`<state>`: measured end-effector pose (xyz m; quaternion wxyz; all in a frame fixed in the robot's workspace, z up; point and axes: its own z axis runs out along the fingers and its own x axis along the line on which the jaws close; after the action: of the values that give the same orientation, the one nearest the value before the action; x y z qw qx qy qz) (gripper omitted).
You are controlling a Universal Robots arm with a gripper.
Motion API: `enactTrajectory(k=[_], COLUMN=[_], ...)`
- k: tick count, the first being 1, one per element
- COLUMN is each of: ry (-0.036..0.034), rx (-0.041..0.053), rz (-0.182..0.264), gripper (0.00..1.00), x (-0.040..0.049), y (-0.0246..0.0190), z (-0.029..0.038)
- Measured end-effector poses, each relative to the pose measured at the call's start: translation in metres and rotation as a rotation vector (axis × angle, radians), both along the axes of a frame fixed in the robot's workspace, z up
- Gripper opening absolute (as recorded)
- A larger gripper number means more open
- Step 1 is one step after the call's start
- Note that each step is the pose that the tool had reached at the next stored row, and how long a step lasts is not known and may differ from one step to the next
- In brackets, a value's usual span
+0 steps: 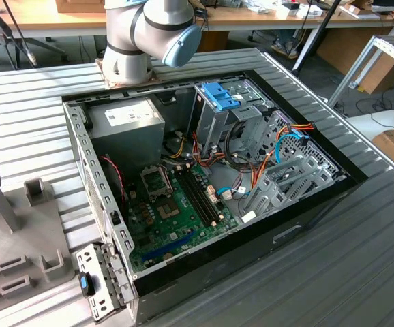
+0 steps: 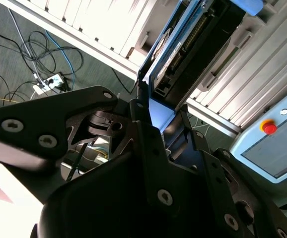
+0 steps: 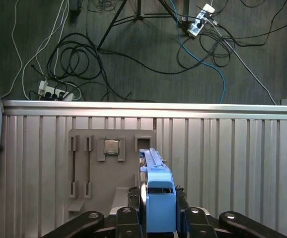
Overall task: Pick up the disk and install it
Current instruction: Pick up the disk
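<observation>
The disk (image 3: 156, 173) stands edge-on, clamped across its 2 flat faces by the gripper (image 3: 157, 218). Its blue rail (image 3: 159, 203) faces the first wrist camera, above the ribbed table (image 3: 243, 158) and grey fixture (image 3: 123, 173). It is probably stiff, dense and shock-sensitive, so the metal faces suit gripping better than the springy rails. The open case (image 1: 88, 170) sits at the exterior view's centre.

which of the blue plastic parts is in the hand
The blue rail edging the disk, clamped in the hand above the grey holder. The other, the blue latch, sits atop the metal cage inside the computer case.
</observation>
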<state>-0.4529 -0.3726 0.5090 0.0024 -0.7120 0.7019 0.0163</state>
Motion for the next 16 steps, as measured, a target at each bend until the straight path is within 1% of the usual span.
enactTrajectory(k=[7,16], ry=[-0.0003,0.0000], rx=[0.0001,0.0001], rz=[0.000,0.000], gripper=[0.36,0.36], x=[0.0002,0.0040], y=[0.0001,0.0000], z=[0.0002,0.0004])
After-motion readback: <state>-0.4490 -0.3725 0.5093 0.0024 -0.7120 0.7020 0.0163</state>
